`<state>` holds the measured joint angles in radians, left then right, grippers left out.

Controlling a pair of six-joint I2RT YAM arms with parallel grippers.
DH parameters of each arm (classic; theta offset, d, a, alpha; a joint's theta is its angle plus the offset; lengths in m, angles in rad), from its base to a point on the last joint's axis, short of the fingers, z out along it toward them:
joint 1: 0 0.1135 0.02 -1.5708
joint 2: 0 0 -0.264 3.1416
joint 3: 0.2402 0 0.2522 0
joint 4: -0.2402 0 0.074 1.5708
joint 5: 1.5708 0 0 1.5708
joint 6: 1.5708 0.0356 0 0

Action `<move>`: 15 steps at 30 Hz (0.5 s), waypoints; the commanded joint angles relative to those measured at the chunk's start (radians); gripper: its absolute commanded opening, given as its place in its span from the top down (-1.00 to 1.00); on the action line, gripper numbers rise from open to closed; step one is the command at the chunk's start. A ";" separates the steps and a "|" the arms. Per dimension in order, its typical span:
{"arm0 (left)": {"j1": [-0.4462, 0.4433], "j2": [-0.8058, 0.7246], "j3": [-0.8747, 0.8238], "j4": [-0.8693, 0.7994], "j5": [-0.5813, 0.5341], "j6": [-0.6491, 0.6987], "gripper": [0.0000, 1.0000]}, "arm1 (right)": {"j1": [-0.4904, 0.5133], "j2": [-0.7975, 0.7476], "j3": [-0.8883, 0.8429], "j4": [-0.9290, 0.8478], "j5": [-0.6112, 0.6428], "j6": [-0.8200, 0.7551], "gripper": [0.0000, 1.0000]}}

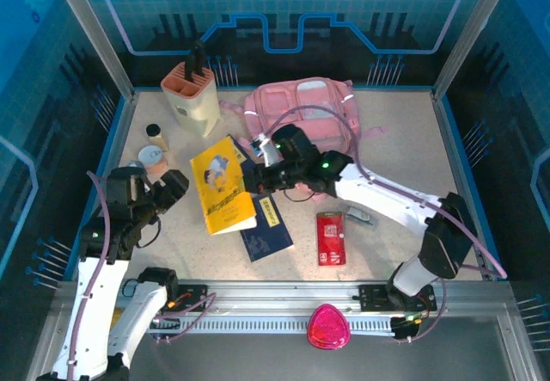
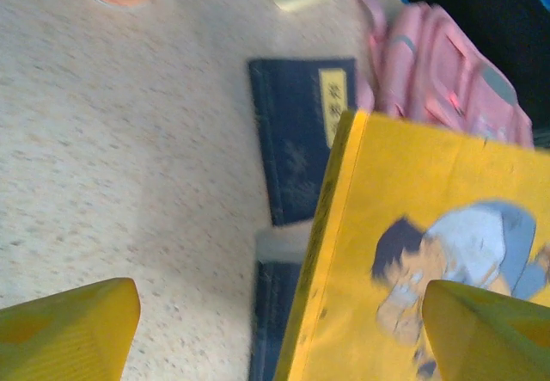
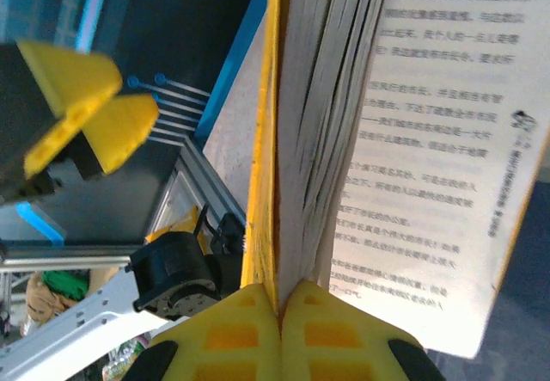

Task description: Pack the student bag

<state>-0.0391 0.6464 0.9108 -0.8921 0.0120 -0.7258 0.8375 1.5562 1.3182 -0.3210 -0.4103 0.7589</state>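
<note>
Grips yellow book [image 1: 222,185] at right edge with closed right hand [image 3: 279,304]; holds left hand [image 1: 170,187] open at its left. Finds student bag [image 1: 301,106] just beyond, nearer to right hand.

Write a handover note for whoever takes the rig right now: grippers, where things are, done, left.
Left gripper: open to the left of the yellow book, holding nothing.
Right gripper: shut on the yellow book's edge, its pages fanning open.
Student bag: at the back of the table, beyond the book; cannot tell if it is unzipped.
Blue book lies partly under the yellow one; red packet sits to its right.
Done: book gripped.
Left: get the book, and probably the other loose items, into the bag.
</note>
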 commanded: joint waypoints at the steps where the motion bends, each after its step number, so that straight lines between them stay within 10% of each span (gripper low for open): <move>1: 0.005 -0.004 -0.037 0.106 0.258 0.034 -0.72 | -0.056 -0.094 -0.032 0.020 -0.086 -0.030 1.00; 15: -0.311 0.173 -0.323 0.818 0.354 -0.216 -0.69 | -0.298 -0.278 -0.195 0.076 -0.247 0.022 1.00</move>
<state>-0.3138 0.7864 0.6388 -0.3458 0.3252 -0.8516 0.5598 1.3170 1.1313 -0.3237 -0.5663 0.7654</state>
